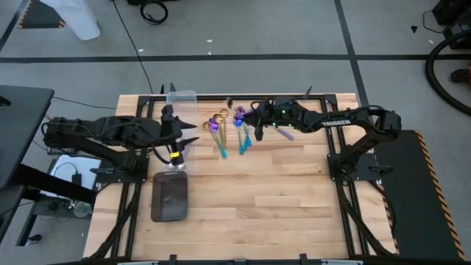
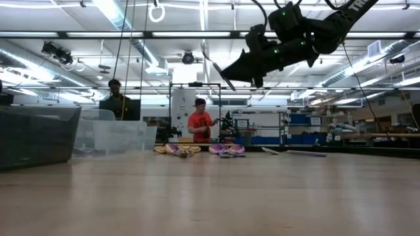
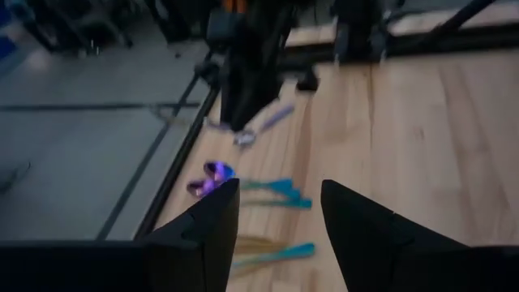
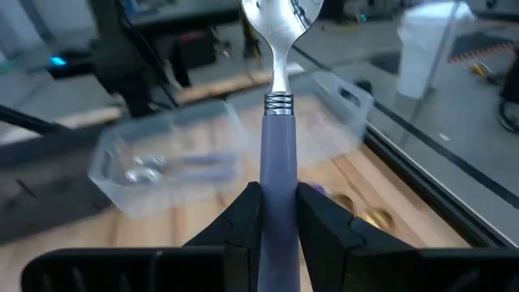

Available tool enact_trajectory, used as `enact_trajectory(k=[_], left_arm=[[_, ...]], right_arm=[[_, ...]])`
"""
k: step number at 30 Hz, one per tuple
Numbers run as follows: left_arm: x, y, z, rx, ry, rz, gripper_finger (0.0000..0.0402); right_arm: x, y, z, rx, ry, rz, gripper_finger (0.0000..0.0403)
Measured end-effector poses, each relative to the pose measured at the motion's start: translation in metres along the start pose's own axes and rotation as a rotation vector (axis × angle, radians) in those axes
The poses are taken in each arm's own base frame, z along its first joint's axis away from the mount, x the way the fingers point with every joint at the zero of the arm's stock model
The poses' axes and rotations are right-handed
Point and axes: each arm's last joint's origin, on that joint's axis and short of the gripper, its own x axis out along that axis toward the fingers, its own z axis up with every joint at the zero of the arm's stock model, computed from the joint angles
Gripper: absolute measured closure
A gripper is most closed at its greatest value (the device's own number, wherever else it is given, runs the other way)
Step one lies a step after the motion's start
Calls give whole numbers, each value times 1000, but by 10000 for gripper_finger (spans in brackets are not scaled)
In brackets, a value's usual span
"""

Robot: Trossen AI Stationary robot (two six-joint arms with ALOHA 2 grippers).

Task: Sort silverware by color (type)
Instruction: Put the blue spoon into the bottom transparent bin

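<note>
Pale lavender on the handle, silver at the bowl: that is the spoon [image 4: 280, 122] my right gripper [image 4: 280, 212] pinches by its handle, held in the air above the table's far side. Gold and purple-and-teal spoons [image 1: 229, 129] lie below in a loose cluster. The clear bin [image 4: 174, 158] holds a few pieces; the dark tray [image 1: 169, 196] sits nearer. My left gripper [image 3: 280, 215] hangs with fingers spread, holding nothing. Only the low view shows two people [image 2: 200, 124] in the room behind.

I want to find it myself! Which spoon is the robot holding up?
Look above the far middle of the wooden table, where the right gripper hangs in the air. Its fingers pinch a spoon with a shiny silver bowl and pale lavender handle; the others lie on the table.
</note>
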Motion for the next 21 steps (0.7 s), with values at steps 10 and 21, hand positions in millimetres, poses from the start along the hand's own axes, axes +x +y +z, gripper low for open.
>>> enact_trajectory(k=[10, 21], left_arm=[[33, -20, -58, 85, 181, -5, 219], [41, -23, -60, 199, 106, 17, 219]], right_arm=[[3, 30, -17, 124, 157, 62, 326], [27, 69, 9, 97, 159, 99, 326]])
